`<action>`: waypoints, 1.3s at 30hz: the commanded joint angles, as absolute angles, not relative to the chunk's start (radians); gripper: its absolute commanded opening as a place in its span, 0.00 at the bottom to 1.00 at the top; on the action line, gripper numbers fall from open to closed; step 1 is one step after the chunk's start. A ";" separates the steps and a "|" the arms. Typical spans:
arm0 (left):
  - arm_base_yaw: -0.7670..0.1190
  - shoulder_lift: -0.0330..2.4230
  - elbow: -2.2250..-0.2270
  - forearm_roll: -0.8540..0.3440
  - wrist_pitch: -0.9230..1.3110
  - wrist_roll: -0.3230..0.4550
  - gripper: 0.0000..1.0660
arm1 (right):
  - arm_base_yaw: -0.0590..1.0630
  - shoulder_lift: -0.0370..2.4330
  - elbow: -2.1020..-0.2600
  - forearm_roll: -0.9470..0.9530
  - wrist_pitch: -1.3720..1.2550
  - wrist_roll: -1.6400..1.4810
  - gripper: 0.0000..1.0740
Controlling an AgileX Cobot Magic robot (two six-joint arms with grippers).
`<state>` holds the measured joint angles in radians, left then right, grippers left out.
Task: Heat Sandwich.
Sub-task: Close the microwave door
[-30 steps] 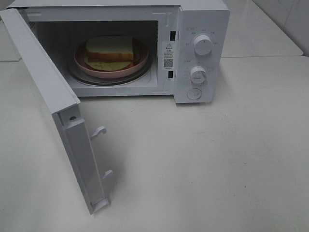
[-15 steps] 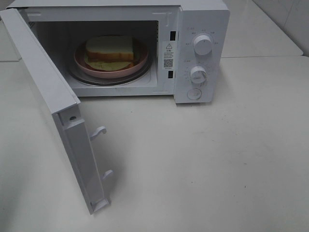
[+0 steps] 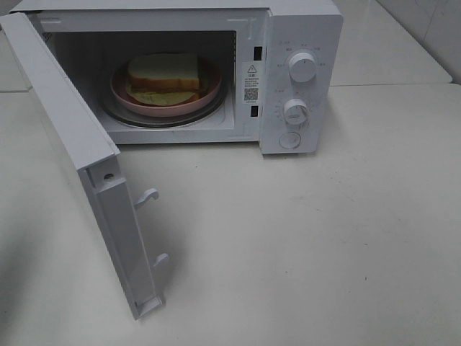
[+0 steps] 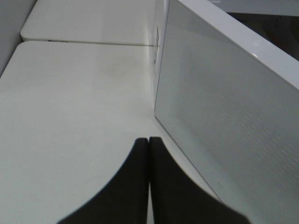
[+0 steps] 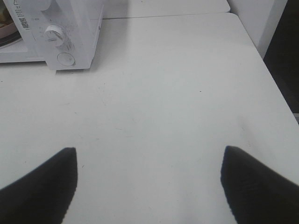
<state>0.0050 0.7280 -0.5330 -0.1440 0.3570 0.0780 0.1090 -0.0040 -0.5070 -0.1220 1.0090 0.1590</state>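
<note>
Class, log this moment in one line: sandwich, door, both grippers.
sandwich: on pink plate inside microwave | door: open | left gripper: shut, empty, beside door | right gripper: open, empty, above table

White table (image 3: 324, 238) w/ open microwave (image 3: 299, 43) on it.

Sandwich (image 3: 164, 72) flat on pink plate (image 3: 209, 99); inside open microwave (image 3: 302, 43).

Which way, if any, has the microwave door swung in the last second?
No. In the high view the door stands wide open as before, its latch hooks at the same spots relative to the control panel.
</note>
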 commanded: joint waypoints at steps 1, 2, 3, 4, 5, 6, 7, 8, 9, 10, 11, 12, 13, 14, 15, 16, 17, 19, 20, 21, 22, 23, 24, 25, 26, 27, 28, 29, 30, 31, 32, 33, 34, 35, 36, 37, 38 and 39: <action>-0.001 0.779 -0.486 -0.139 0.188 0.105 0.00 | 0.103 -0.031 -0.503 -0.121 0.997 0.150 0.71; -0.001 0.795 -0.467 -0.139 0.138 0.116 0.00 | 0.103 -0.031 -0.503 -0.121 0.997 0.150 0.71; -0.001 0.795 -0.467 -0.139 0.138 0.116 0.00 | 0.103 -0.031 -0.503 -0.121 0.997 0.150 0.71; -0.001 0.825 -0.432 -0.139 0.035 0.122 0.00 | 0.103 -0.031 -0.503 -0.121 0.997 0.150 0.71; -0.001 0.840 -0.415 -0.138 -0.015 0.122 0.00 | 0.103 -0.031 -0.503 -0.121 0.997 0.150 0.71; -0.001 0.854 -0.402 -0.135 -0.053 0.122 0.00 | 0.103 -0.031 -0.503 -0.121 0.997 0.150 0.71; -0.001 0.888 -0.373 -0.125 -0.139 0.122 0.00 | 0.103 -0.031 -0.503 -0.121 0.997 0.150 0.71; -0.001 0.888 -0.373 -0.125 -0.139 0.122 0.00 | 0.103 -0.031 -0.503 -0.121 0.997 0.150 0.71; -0.001 0.902 -0.359 -0.122 -0.190 0.121 0.00 | 0.103 -0.031 -0.503 -0.121 0.997 0.150 0.71; -0.001 0.921 -0.345 -0.119 -0.240 0.121 0.00 | 0.103 -0.031 -0.503 -0.121 0.997 0.150 0.71; -0.001 0.940 -0.334 -0.115 -0.285 0.121 0.00 | 0.103 -0.031 -0.503 -0.121 0.997 0.150 0.71; -0.001 0.974 -0.314 -0.093 -0.365 0.115 0.00 | 0.103 -0.031 -0.503 -0.121 0.997 0.150 0.71; -0.001 0.974 -0.314 -0.093 -0.365 0.115 0.00 | 0.103 -0.031 -0.503 -0.121 0.997 0.150 0.71; -0.001 0.993 -0.304 -0.076 -0.410 0.110 0.00 | 0.103 -0.031 -0.503 -0.121 0.997 0.150 0.71; -0.001 1.013 -0.296 -0.057 -0.454 0.105 0.00 | 0.103 -0.031 -0.503 -0.121 0.997 0.150 0.71; -0.001 1.029 -0.290 -0.036 -0.488 0.105 0.00 | 0.103 -0.031 -0.503 -0.121 0.997 0.150 0.71; -0.001 1.069 -0.289 0.006 -0.543 0.102 0.00 | 0.103 -0.031 -0.503 -0.121 0.997 0.150 0.71; -0.001 1.089 -0.289 0.030 -0.564 0.093 0.00 | 0.103 -0.031 -0.503 -0.121 0.997 0.150 0.71; -0.001 1.109 -0.289 0.052 -0.577 0.078 0.00 | 0.103 -0.031 -0.503 -0.121 0.997 0.150 0.71; -0.001 1.126 -0.289 0.067 -0.586 0.063 0.00 | 0.103 -0.031 -0.503 -0.121 0.997 0.150 0.71; -0.001 1.168 -0.289 0.099 -0.607 0.019 0.00 | 0.103 -0.031 -0.503 -0.121 0.997 0.150 0.71; -0.001 1.168 -0.289 0.099 -0.607 0.019 0.00 | 0.103 -0.031 -0.503 -0.121 0.997 0.150 0.71; -0.001 1.185 -0.289 0.117 -0.618 0.000 0.00 | 0.103 -0.031 -0.503 -0.121 0.997 0.150 0.71; -0.001 1.204 -0.289 0.137 -0.633 -0.024 0.00 | 0.103 -0.031 -0.503 -0.121 0.997 0.150 0.71; -0.001 1.236 -0.289 0.176 -0.668 -0.057 0.00 | 0.103 -0.031 -0.503 -0.121 0.997 0.150 0.71; -0.001 1.236 -0.289 0.176 -0.668 -0.057 0.00 | 0.103 -0.031 -0.503 -0.121 0.997 0.150 0.71; -0.001 1.252 -0.289 0.205 -0.687 -0.072 0.00 | 0.103 -0.031 -0.503 -0.121 0.997 0.150 0.71; -0.001 1.268 -0.289 0.233 -0.705 -0.085 0.00 | 0.103 -0.031 -0.503 -0.121 0.997 0.150 0.71; -0.001 1.295 -0.289 0.279 -0.734 -0.100 0.00 | 0.103 -0.031 -0.503 -0.121 0.997 0.150 0.71; -0.001 1.310 -0.289 0.298 -0.750 -0.109 0.00 | 0.103 -0.031 -0.503 -0.121 0.997 0.150 0.71; -0.001 1.310 -0.289 0.298 -0.750 -0.109 0.00 | 0.103 -0.031 -0.503 -0.121 0.997 0.150 0.71; -0.001 1.321 -0.290 0.312 -0.762 -0.114 0.00 | 0.103 -0.031 -0.503 -0.121 0.997 0.150 0.71; -0.001 1.336 -0.294 0.329 -0.773 -0.118 0.00 | 0.103 -0.031 -0.503 -0.121 0.997 0.150 0.71; -0.008 1.364 -0.304 0.357 -0.793 -0.123 0.00 | 0.103 -0.031 -0.503 -0.121 0.997 0.150 0.71; -0.020 1.377 -0.310 0.365 -0.797 -0.123 0.00 | 0.103 -0.031 -0.503 -0.121 0.997 0.150 0.71; -0.020 1.377 -0.310 0.365 -0.797 -0.123 0.00 | 0.103 -0.031 -0.503 -0.121 0.997 0.150 0.71; -0.035 1.388 -0.319 0.369 -0.796 -0.121 0.00 | 0.103 -0.031 -0.503 -0.121 0.997 0.150 0.71; -0.049 1.397 -0.325 0.369 -0.796 -0.116 0.00 | 0.103 -0.031 -0.503 -0.121 0.997 0.150 0.71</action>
